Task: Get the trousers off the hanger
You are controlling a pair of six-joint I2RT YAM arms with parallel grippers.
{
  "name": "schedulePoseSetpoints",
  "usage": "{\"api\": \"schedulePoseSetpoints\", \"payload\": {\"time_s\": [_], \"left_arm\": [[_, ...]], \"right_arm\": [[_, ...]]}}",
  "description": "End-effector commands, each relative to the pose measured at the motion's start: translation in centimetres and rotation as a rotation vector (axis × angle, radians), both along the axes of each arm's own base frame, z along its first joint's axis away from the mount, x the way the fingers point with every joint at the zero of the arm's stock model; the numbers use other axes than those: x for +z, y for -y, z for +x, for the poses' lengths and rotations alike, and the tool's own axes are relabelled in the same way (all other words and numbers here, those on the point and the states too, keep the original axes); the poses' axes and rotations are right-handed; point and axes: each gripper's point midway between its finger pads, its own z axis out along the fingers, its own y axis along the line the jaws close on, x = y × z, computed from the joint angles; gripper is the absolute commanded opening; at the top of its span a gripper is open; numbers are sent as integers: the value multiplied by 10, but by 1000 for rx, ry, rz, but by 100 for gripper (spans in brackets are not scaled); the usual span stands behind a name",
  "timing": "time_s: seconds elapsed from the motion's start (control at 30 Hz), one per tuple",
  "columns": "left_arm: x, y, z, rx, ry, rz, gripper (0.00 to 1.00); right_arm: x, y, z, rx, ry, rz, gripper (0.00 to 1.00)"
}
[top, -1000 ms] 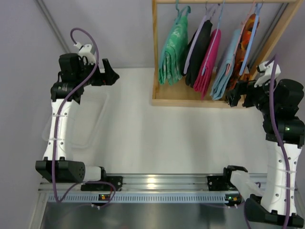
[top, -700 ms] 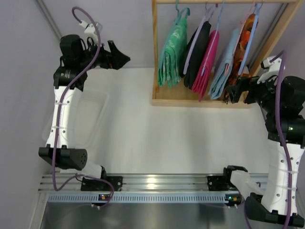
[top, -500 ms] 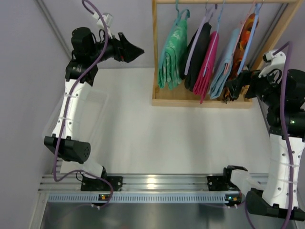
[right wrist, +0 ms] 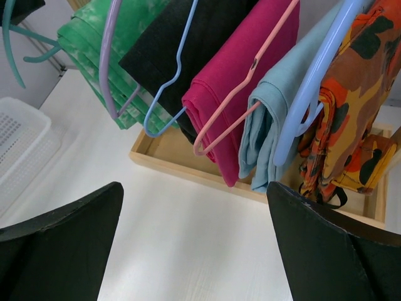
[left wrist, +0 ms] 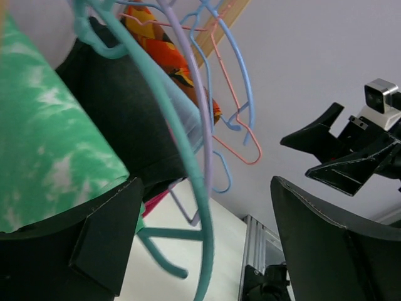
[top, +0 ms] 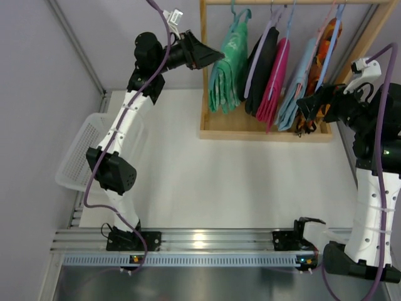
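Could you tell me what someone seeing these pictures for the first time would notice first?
First, the row of bright trousers on hangers in the wooden rack at the far side of the table. Next, the left gripper, open, high beside the mint-green pair at the rack's left end, and the right gripper, open, by the orange patterned pair at its right end.

No text, label, brand, number or sign could be read in any view. The prints on the mint-green trousers (right wrist: 94, 37) and the orange trousers (right wrist: 351, 94) were patterns only, with no letters in them.
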Motion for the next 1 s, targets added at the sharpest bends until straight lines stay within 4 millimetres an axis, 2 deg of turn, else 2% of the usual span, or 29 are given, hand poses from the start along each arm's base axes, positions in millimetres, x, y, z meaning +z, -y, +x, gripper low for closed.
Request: {"api": "schedulePoseSetpoints", "payload": {"time_s": [0.0,0.1,0.13,0.27,0.53,0.6,0.7,0.77,0.8,0.9,0.97], "left_arm": [[43,18,-27,-67,120,-79,88],[34,34,-24,-83,116,-75,84],[34,39,-25,-82,125,-81,78],[31,54,-21,-103,116,-94,67],[44,59,-16,-104,114,-153,37],[50,58,-18,-109,129,-175,31],[64,55,-20,-91,183,-212,29],[70,53,-19,-75,199,-226,23],[80,51,-23,-74,226,-240,20],[89,48,-25,-71,255,-260,2],[100,44,-32,-61,293,-278,0]], "right_arm": [[33,0,-2,5,105,1,100],[33,-1,-3,8,105,1,100],[34,-1,-3,8,107,1,99],[31,1,-3,3,103,-6,99],[31,-1,-4,9,104,6,99],[31,-4,-3,24,100,18,99],[29,-10,-1,52,96,48,99],[31,-12,0,65,100,66,99],[31,-13,1,69,100,71,100],[33,-16,5,90,96,93,99],[35,-19,8,108,94,111,99]]}}
